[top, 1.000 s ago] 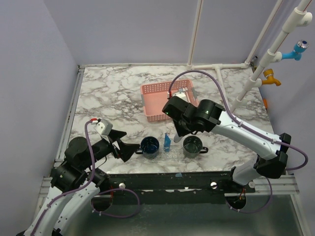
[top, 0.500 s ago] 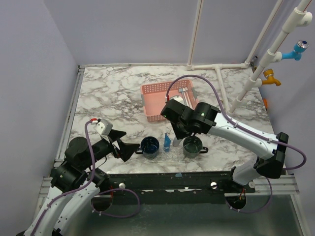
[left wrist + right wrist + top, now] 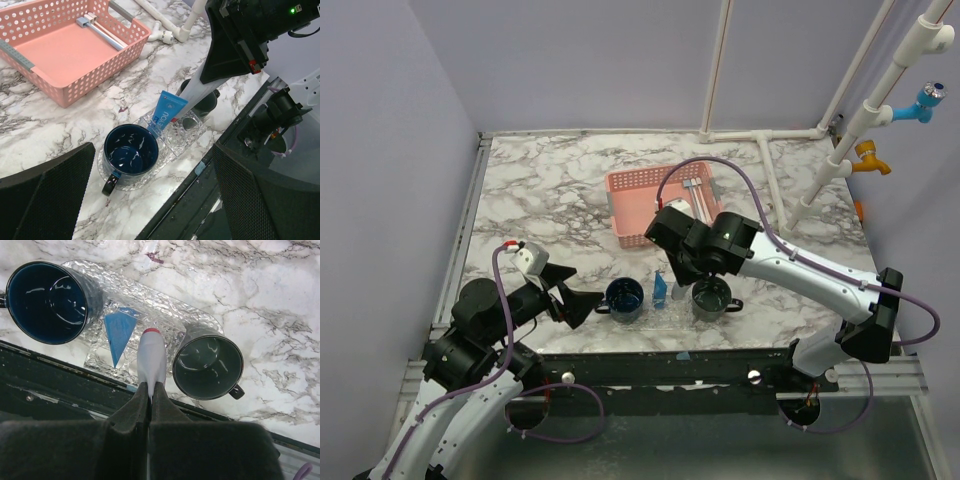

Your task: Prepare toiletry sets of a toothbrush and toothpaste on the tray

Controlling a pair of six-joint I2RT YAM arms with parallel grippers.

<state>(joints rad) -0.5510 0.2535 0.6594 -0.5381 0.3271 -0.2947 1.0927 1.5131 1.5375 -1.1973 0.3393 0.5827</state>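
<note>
the clear tray (image 3: 155, 315) lies at the marble's near edge, with a navy mug (image 3: 47, 300) and a dark green mug (image 3: 207, 367) at its ends and a blue tube (image 3: 119, 332) upright between them. the right gripper (image 3: 150, 390) is clamped on a pale tube (image 3: 151, 357) above the tray. the light-blue toothbrush (image 3: 102, 34) lies in the pink basket (image 3: 65, 95) behind. the left gripper (image 3: 582, 290) gapes wide, holding nothing.

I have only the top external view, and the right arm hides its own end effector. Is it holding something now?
Observer: Yes. The right end effector is shut on a white tube with a red ring at its tip.
Operator: Where does the tip point?
Observer: Toward the tray, between the blue tube and the dark green mug.
Operator: Is that mug empty?
Observer: Yes, nothing lies inside it.
</note>
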